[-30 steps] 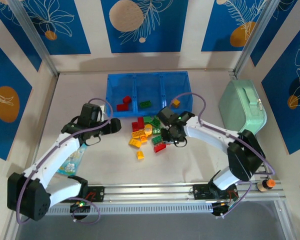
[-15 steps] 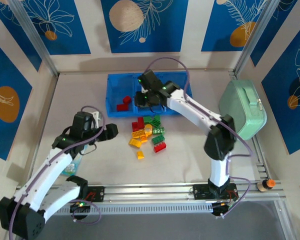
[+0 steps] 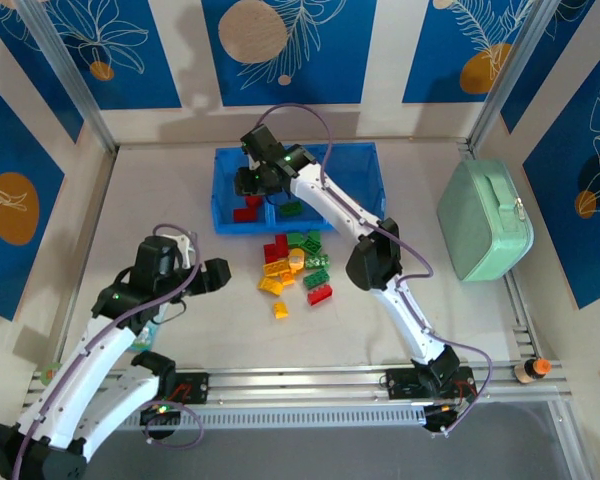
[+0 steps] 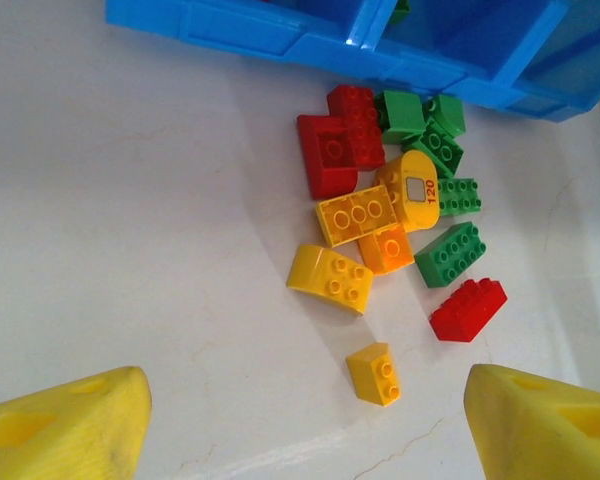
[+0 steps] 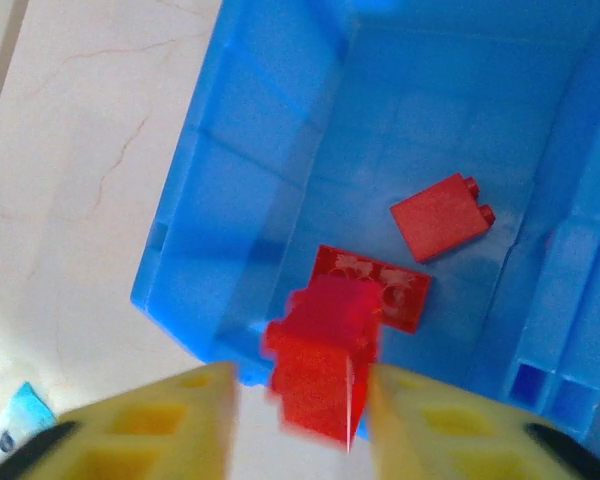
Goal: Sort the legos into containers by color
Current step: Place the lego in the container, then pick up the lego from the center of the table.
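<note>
The containers are one blue three-compartment tray (image 3: 350, 150) at the back of the table. My right gripper (image 3: 250, 185) hangs over its left compartment. In the right wrist view a blurred red lego (image 5: 325, 365) sits between the parted fingers of this gripper (image 5: 300, 400), with a gap on its left side, above the compartment. Two red legos (image 5: 440, 215) lie on that compartment's floor. A green lego (image 3: 291, 208) lies in the middle compartment. A pile of red, green and yellow legos (image 3: 295, 265) lies in front of the tray. My left gripper (image 3: 212, 280) is open, left of the pile and of a small yellow lego (image 4: 375, 372).
A mint-green case with a handle (image 3: 485, 220) stands at the right wall. A pale blue packet (image 3: 158, 318) lies under my left arm. A small orange-capped object (image 3: 532, 370) sits at the near right rail. Panel walls close in the left, back and right sides.
My right arm swung from the pile up to the tray's left compartment, carrying a red lego, and its jaws have parted. My left arm drew back a little toward the near left.
</note>
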